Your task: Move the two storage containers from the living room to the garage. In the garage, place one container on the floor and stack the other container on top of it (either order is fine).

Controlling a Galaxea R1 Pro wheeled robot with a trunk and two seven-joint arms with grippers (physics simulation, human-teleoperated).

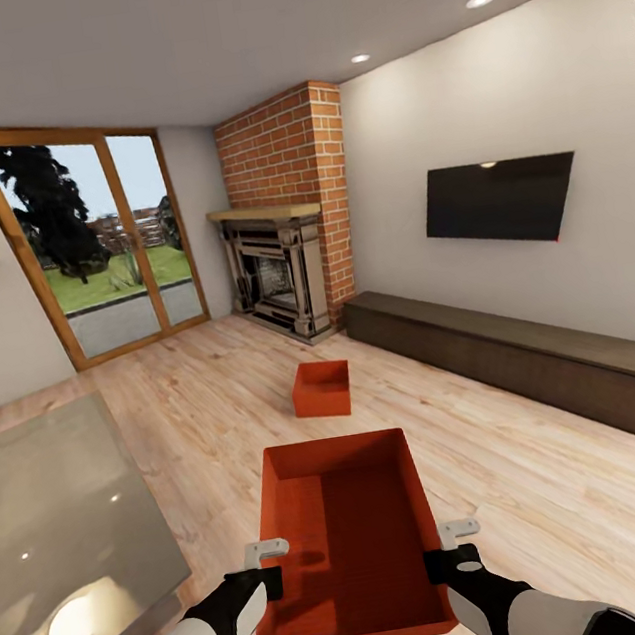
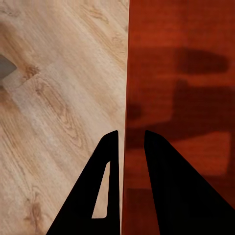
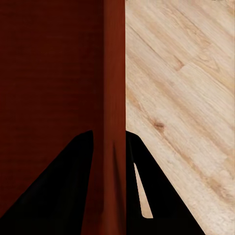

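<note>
- Between the two arms, over the light wood-plank floor, sits an orange-red rectangular tub with thin straight walls and flat bottom, open-topped.
- The left gripper pinches its left wall; the right gripper pinches its right wall.
- A second, matching orange-red tub rests on the planks near the red-brick fireplace.
</note>
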